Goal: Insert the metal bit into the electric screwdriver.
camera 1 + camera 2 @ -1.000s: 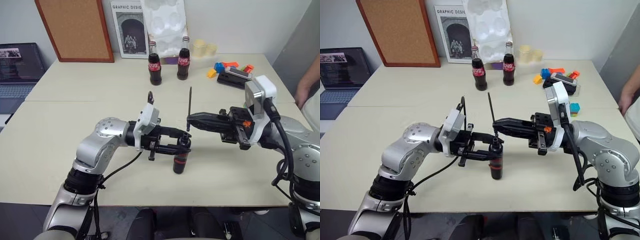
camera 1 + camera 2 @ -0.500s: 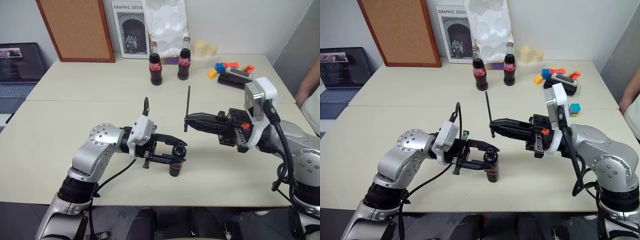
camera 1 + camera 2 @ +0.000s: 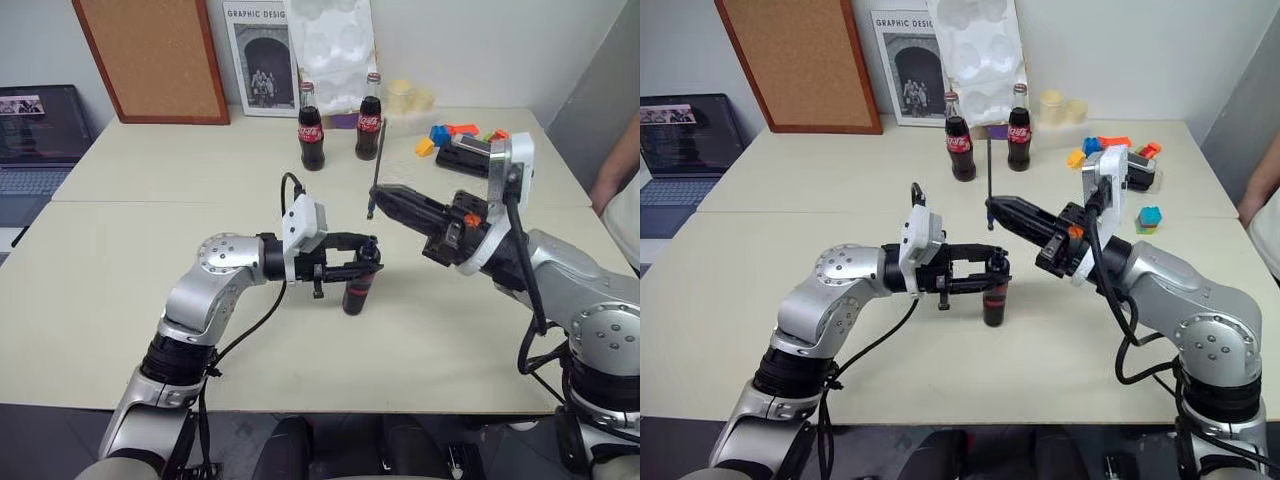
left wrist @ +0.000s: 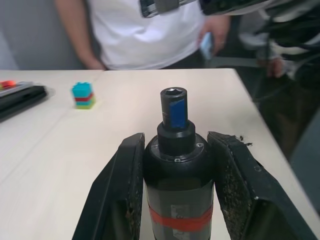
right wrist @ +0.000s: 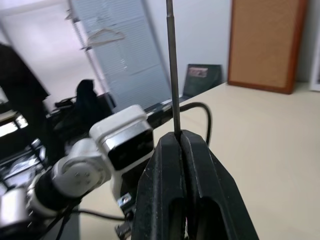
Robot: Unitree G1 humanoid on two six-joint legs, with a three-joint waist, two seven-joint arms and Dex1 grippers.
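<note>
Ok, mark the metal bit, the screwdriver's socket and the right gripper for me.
metal bit (image 5: 173,70), right wrist view, on its thin shaft above the fingers.
electric screwdriver (image 4: 173,95), left wrist view, on the open socket end.
right gripper (image 3: 378,198), left eye view, at its closed fingertips.

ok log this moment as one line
left claw: shut on upright black pen-shaped electric screwdriver | right claw: shut on thin dark-grey metal bit | bit: above socket, not inserted

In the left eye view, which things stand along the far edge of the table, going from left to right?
Laptop → cork board → framed poster → two cola bottles → pale candles → coloured blocks.
</note>
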